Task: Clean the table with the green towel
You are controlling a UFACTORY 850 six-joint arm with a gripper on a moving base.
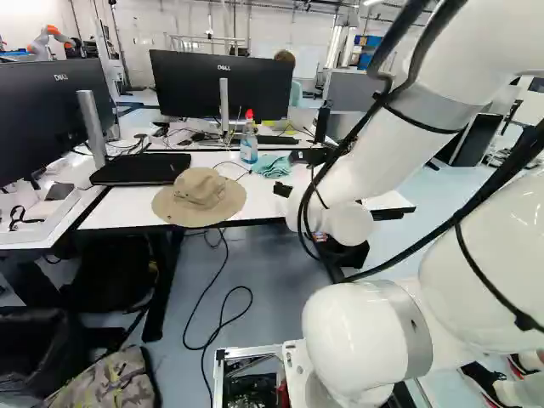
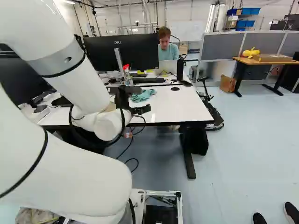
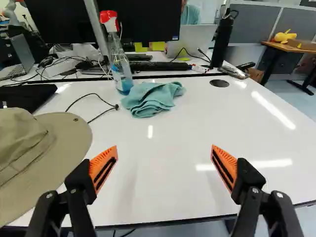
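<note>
The white, glossy, jointed robot arm (image 2: 65, 70) reaches out and slopes down to its rounded white wrist (image 2: 110, 123), near the front edge of the white rectangular tabletop (image 2: 180, 105). Black cables (image 1: 348, 132) run along it. The black two-fingered gripper (image 2: 144, 99) points ahead over that edge, tilted somewhat down. In the wrist view its fingers stand wide apart, their ribbed orange pads (image 3: 102, 168) facing each other above the tabletop.
</note>
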